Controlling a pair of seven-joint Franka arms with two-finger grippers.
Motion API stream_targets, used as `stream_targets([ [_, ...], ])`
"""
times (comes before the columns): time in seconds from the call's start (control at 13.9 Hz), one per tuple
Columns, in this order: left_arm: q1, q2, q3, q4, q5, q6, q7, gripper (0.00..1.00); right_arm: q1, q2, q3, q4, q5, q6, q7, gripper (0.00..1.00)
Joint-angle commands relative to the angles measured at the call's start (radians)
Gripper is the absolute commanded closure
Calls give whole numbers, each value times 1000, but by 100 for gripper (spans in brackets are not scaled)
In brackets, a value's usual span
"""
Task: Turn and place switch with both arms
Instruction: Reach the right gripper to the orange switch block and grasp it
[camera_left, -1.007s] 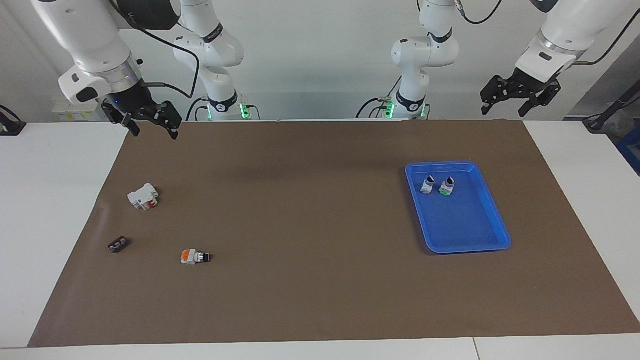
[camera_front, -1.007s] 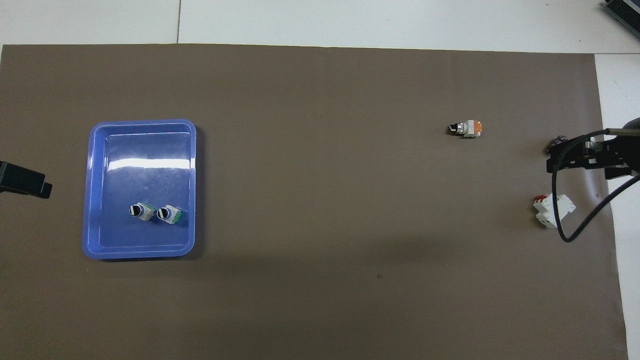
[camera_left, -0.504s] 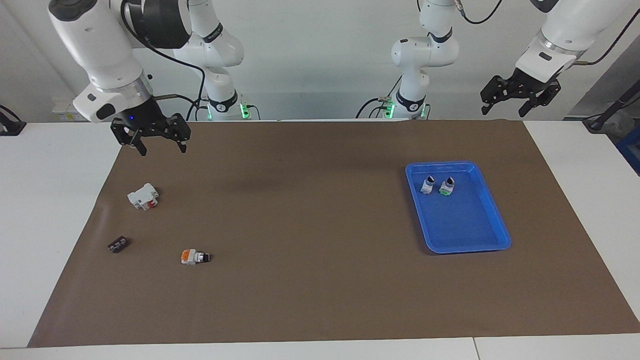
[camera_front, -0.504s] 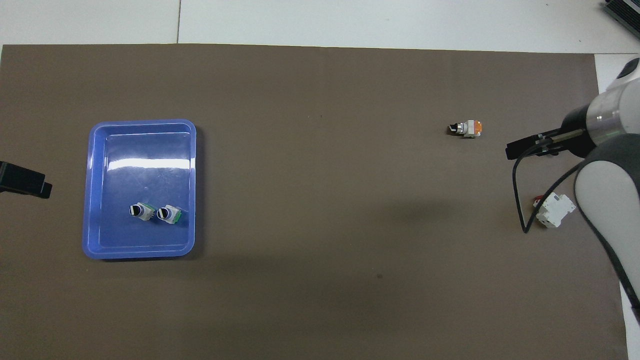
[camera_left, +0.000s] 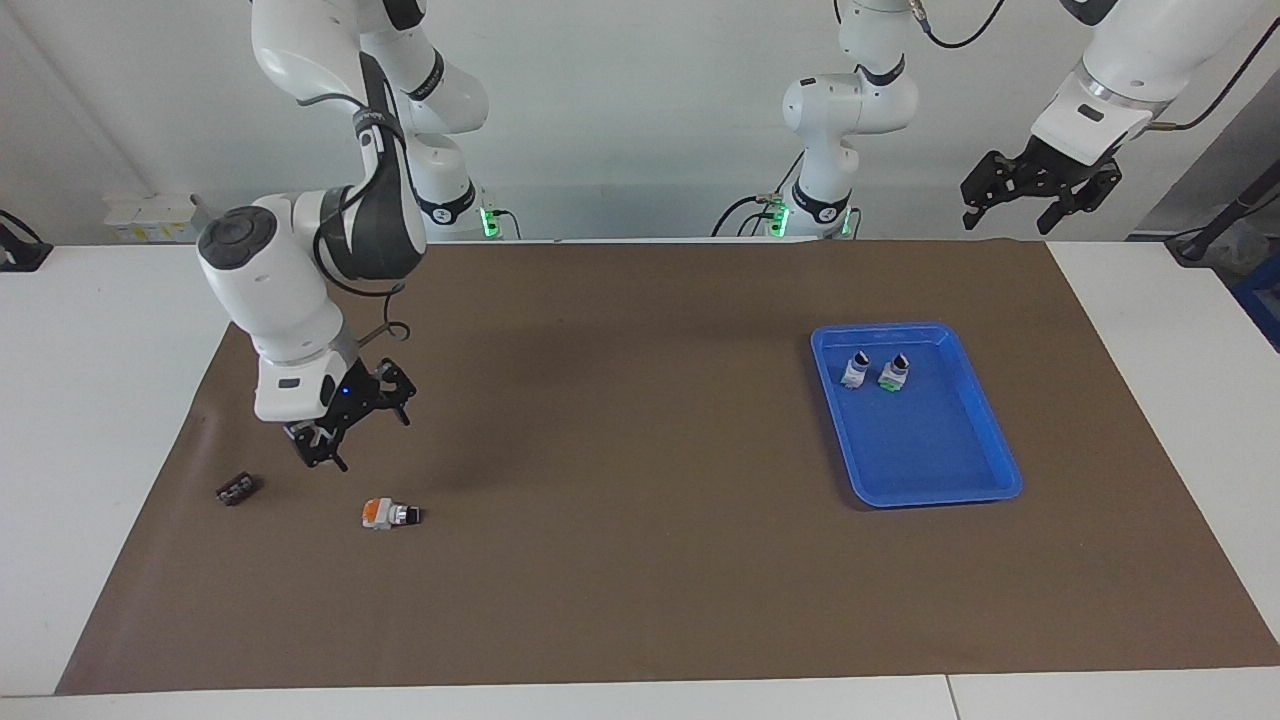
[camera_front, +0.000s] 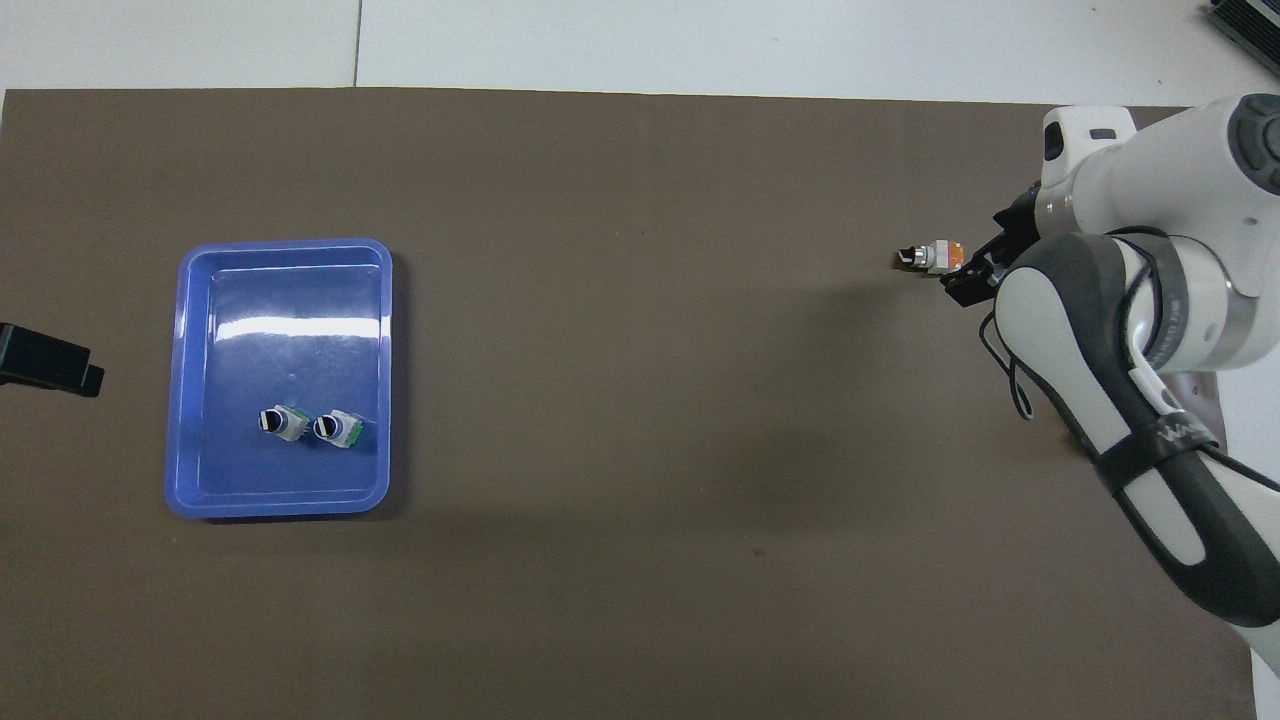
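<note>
The worktop (camera_left: 640, 640) is covered by a brown mat, and places here are given from the blue tray (camera_left: 985, 455), which sits toward the left arm's end with two upright switches standing in it. The right arm (camera_left: 300, 300) is bent low over the mat well away from the tray, toward its own end. The left gripper (camera_left: 1040, 195) waits raised, clear of the tray, jaws spread. The right gripper (camera_left: 345, 430) hangs above the mat with jaws spread and nothing between them. The switch (camera_left: 390, 514) lies on its side, well apart from the tray and a little farther from the robots than the spot under the right gripper, its long axis running along the table, black knob toward the tray. The right arm is judged by far the nearer one.
</note>
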Motion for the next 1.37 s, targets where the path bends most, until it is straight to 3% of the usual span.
stream_targets([
  [0.0, 6, -25, -2, -27, 2, 1, 0, 0, -11, 78, 9, 11, 18, 92, -269, 0],
  [0.29, 5, -25, -2, -27, 2, 1, 0, 0, -29, 179, 9, 13, 29, 202, -592, 0],
  [0.65, 5, -25, -2, -27, 2, 1, 0, 0, -41, 205, 9, 11, 29, 238, -643, 0],
  [0.86, 5, -25, -2, -27, 2, 1, 0, 0, -43, 231, 7, 11, 29, 274, -646, 9],
  [0.94, 5, -25, -2, -27, 2, 1, 0, 0, -43, 234, 9, 11, 29, 281, -646, 15],
  [1.01, 5, -25, -2, -27, 2, 1, 2, 0, -43, 234, 9, 11, 29, 279, -646, 32],
  [1.08, 6, -25, -2, -27, 2, 1, 0, 0, -48, 234, 7, 11, 29, 279, -646, 59],
  [1.15, 6, -25, -2, -27, 2, 1, 0, 0, -52, 234, 7, 10, 29, 276, -644, 100],
  [1.29, 5, -25, -2, -27, 2, 1, 0, 0, -45, 227, 7, 11, 20, 226, -635, 100],
])
